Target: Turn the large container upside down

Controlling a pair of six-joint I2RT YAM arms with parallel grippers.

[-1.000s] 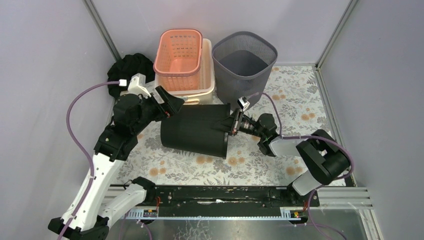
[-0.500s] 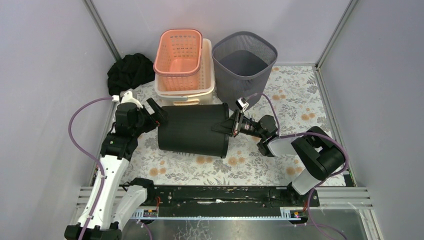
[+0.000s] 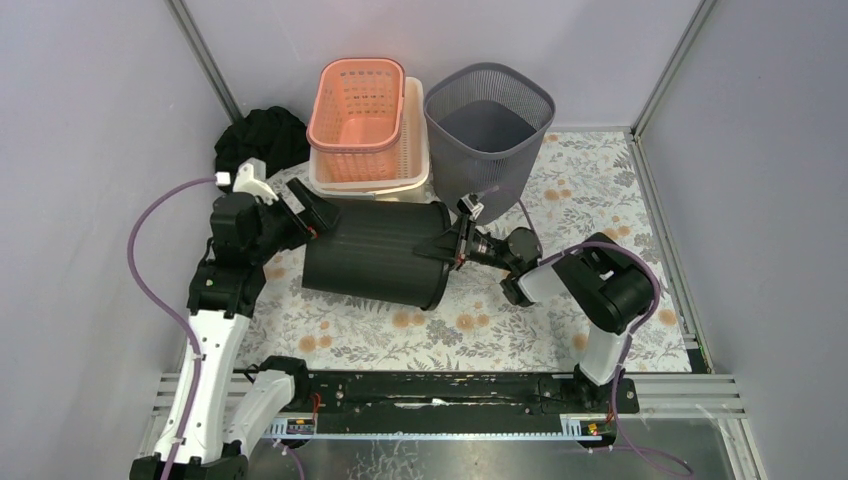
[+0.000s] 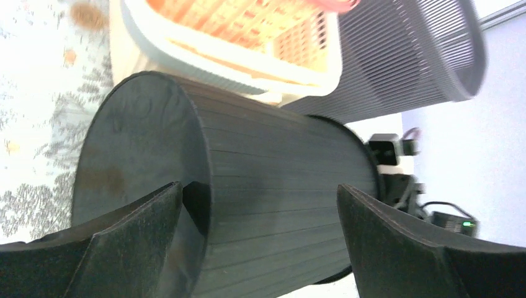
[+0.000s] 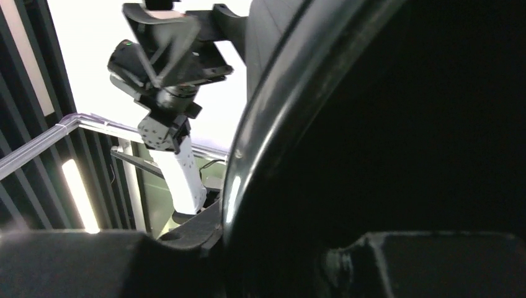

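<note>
The large black ribbed container point(image 3: 375, 252) lies on its side on the flowered mat, flat base to the left and open rim to the right. My left gripper point(image 3: 310, 213) is open at the base's upper edge. In the left wrist view the container point(image 4: 273, 180) fills the gap of the left gripper point(image 4: 259, 189), one finger over the base face, one along the side wall. My right gripper point(image 3: 450, 247) is partly open around the container's rim; in the right wrist view the rim point(image 5: 248, 143) runs between the fingers of the right gripper point(image 5: 248, 248).
A pink basket point(image 3: 357, 103) sits stacked in a cream basket point(image 3: 372, 182) right behind the container. A grey mesh bin point(image 3: 487, 125) stands at the back, right of them. Black cloth point(image 3: 255, 138) lies in the back left corner. Walls close both sides.
The container has slid left and tilted slightly, carried by my right gripper. My left gripper has moved down a little at the container's base end.
</note>
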